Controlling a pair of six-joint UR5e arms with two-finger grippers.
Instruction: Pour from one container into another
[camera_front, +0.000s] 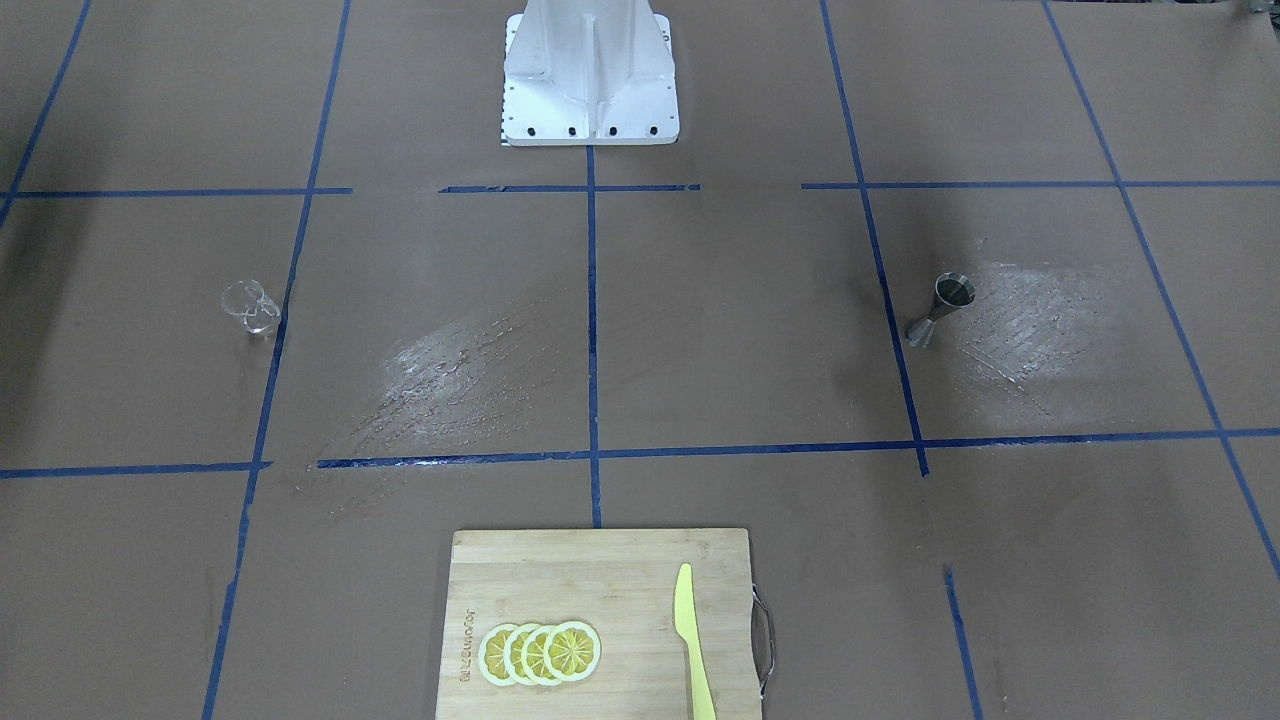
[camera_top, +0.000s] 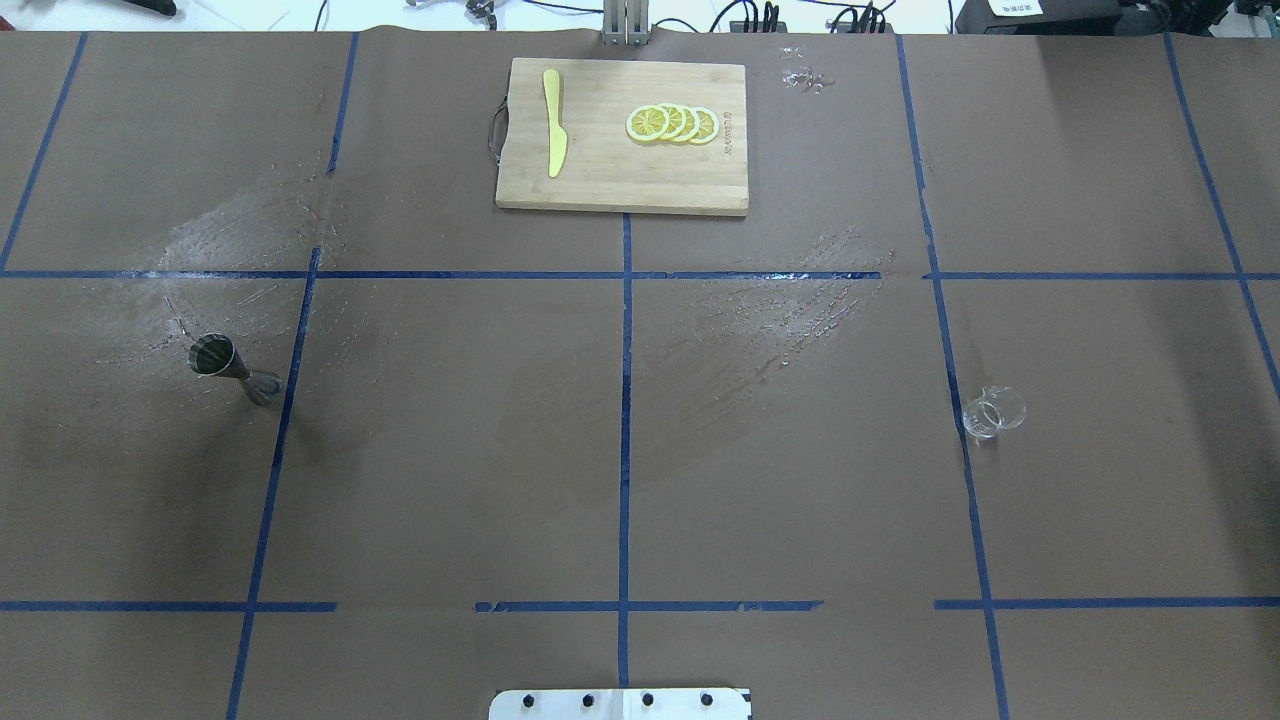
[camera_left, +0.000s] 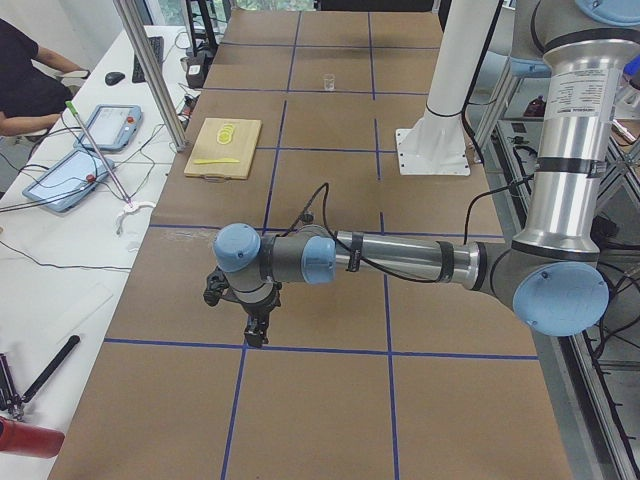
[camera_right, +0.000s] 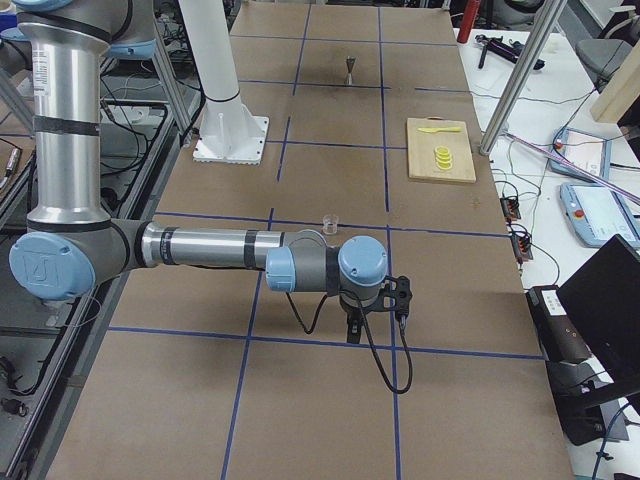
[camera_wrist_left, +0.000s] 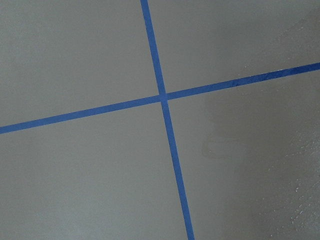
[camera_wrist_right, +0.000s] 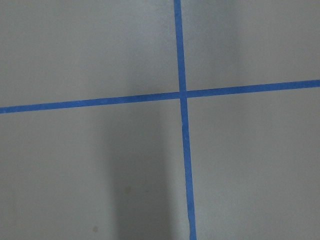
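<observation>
Well, from the front the glass cup (camera_front: 250, 308) stands on my right, the jigger (camera_front: 940, 310) well apart on my left. From the sides, my left tool (camera_left: 256, 335) and right tool (camera_right: 352, 332) hang above the counter (camera_left: 330, 400); clenched or released, I cannot tell. I'd grasp the cup's wall, leaving the lip free.

This was a robotics lab. Industrial robot arms (camera_left: 400, 260) reached over a tabletop (camera_top: 450, 450) papered brown and gridded with blue tape (camera_top: 625, 400), a white pedestal (camera_front: 590, 75) bolted onto it. Control tablets (camera_left: 105, 125), loose cables (camera_right: 512, 215) and a laptop (camera_right: 600, 290) crowded the white desks (camera_left: 40, 240) alongside.
</observation>
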